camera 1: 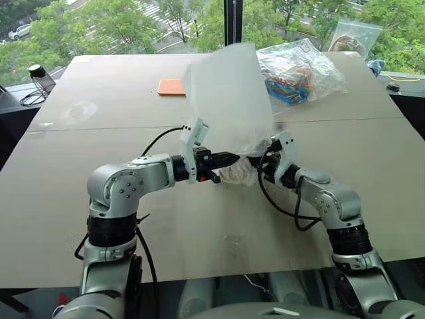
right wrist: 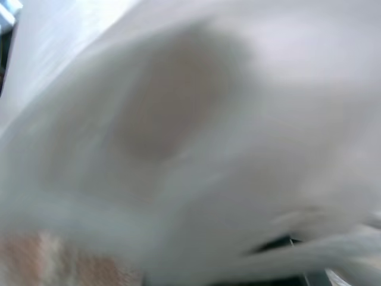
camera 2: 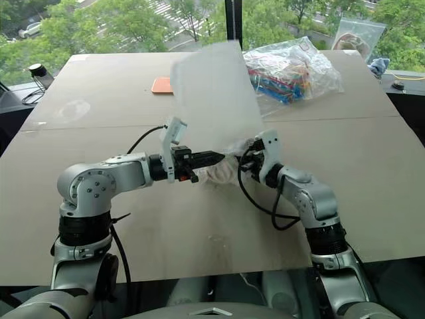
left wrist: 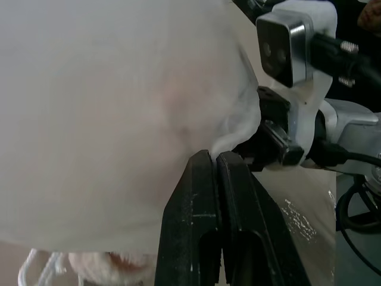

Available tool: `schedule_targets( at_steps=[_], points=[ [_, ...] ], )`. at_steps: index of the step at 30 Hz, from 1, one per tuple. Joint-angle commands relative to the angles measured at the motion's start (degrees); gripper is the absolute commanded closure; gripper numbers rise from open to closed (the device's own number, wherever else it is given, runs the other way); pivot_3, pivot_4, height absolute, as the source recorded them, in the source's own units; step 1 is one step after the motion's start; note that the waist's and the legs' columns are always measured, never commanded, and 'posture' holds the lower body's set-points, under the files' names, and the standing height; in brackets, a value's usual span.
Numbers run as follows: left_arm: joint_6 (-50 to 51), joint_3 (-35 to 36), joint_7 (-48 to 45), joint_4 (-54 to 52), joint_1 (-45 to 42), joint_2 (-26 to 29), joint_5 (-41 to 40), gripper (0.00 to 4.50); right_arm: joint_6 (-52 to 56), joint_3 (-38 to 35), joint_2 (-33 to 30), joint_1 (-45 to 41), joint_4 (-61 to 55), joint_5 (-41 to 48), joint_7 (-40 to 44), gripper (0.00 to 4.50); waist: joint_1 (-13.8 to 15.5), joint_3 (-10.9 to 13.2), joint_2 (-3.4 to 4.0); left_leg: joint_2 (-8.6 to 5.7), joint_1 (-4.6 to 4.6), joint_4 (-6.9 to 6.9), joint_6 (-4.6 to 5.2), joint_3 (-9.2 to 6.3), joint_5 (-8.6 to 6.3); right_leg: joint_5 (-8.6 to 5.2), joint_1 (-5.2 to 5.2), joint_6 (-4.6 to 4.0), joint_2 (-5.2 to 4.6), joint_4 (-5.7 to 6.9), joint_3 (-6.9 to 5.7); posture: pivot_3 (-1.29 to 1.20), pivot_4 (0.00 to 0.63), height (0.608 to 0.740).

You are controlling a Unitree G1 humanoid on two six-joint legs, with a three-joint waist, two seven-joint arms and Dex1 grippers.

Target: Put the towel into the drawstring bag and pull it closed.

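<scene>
Above the table (camera 1: 99, 219), the left (camera 1: 229, 159) gripper holds the upright drawstring bag (camera 1: 226, 100) with jaws clamped narrow on its lower edge; the right gripper holds the towel.

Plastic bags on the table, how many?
2. One clear plastic bag of colourful items lies at the far right of the table; a second clear bag stands behind it at the far edge. More may hide behind the raised drawstring bag.

My drawstring bag (camera 1: 226, 100) is standing up, thin and white, above the table; the cream towel (camera 1: 234, 174) is bunching just beneath its lower edge.
</scene>
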Motion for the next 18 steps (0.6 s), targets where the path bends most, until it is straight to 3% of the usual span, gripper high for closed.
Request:
schedule_targets(
  at_steps=[1, 9, 18],
  points=[
    [0.7, 1.7, 0.0, -2.5, 0.6, 1.9, -1.2, 4.5, 2.8, -9.5, 4.0, -2.8, 0.8, 8.2, -4.0, 4.48, 0.0, 0.0, 0.0, 0.0, 0.0, 0.0, 0.0, -0.02, 0.0, 0.0, 0.0, 0.0, 0.0, 0.0, -0.02, 0.0, 0.15, 0.74],
    [1.8, 4.0, 0.8, -1.5, -0.2, 2.1, -3.6, 4.5, 10.7, -19.1, 9.0, -4.9, 0.4, 24.6, -6.3, 4.48, 0.0, 0.0, 0.08, 0.01, -0.01, -0.01, 0.0, -0.01, 0.0, 0.0, 0.0, -0.01, 0.0, 0.0, -0.02, 0.0, 0.15, 0.74],
    [6.1, 1.6, 5.4, -3.2, -3.8, -7.0, -10.1, 4.5, 10.6, -19.9, 17.7, -8.5, 2.7, 32.6, -14.3, 4.48, -0.1, 0.1, 0.15, 0.01, 0.0, -0.03, 0.01, 0.0, 0.0, 0.0, -0.01, -0.01, 0.01, 0.02, -0.01, 0.0, 0.15, 0.74]
  ],
)
